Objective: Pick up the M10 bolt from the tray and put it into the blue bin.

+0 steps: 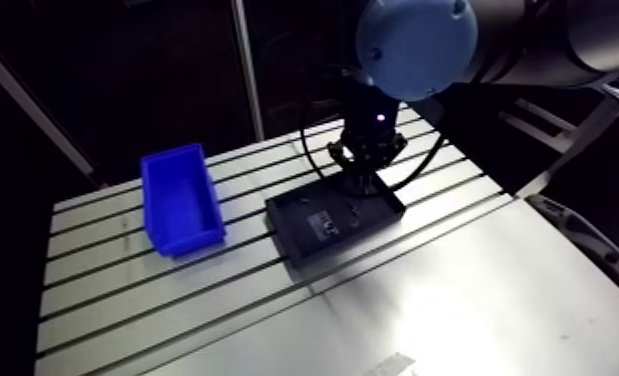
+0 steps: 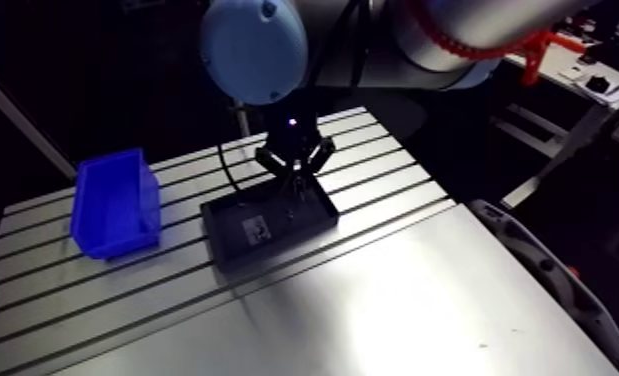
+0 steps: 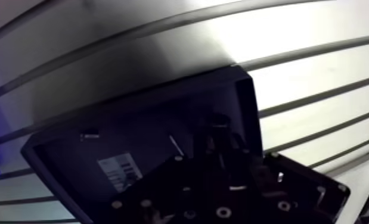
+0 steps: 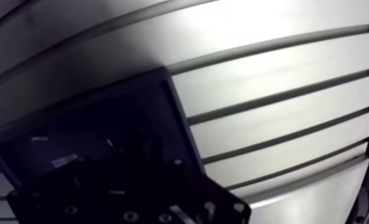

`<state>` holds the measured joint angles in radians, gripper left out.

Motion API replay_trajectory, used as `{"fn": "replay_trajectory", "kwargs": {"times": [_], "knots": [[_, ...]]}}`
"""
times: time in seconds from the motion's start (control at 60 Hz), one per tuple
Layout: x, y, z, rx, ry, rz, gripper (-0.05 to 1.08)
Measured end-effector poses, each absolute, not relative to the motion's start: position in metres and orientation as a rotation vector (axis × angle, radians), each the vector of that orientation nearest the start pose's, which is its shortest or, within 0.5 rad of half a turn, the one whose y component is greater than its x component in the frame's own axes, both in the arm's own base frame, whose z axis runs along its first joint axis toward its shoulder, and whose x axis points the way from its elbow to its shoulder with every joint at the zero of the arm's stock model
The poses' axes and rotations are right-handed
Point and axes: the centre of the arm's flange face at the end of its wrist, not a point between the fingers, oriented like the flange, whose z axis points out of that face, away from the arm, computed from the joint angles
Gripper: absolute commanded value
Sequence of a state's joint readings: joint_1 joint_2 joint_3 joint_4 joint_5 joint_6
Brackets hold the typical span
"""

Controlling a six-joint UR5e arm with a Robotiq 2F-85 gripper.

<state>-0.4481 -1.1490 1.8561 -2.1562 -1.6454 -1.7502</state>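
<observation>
Reaching down into the black tray [image 1: 295, 226], your gripper [image 1: 359, 190] sits low at its far end; you cannot tell whether it is spread or pinching anything. The M10 bolt is too dim to single out in there. The blue bin [image 1: 195, 240] looks empty, so the lift and drop-off likely remain.

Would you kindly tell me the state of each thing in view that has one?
blue bin: upright, open-topped, looks empty.
tray: flat on the table, beside the bin, apart from it.
small parts: lying loose on the tray floor.
gripper: lowered into the tray's end farthest from the bin.
</observation>
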Motion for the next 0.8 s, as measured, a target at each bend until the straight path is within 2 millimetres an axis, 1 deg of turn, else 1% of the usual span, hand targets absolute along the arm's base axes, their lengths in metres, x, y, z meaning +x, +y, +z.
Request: {"fn": "replay_trajectory", "kwargs": {"times": [0.283, 0.567, 0.8], "knots": [[-0.551, 0.123, 0.214, 0.348, 2.977, 0.069, 1.07], [-0.546, 0.099, 0.255, 0.191, 3.005, 0.061, 1.07], [-0.546, 0.075, 0.283, -0.027, 3.021, 0.057, 1.07]]}}
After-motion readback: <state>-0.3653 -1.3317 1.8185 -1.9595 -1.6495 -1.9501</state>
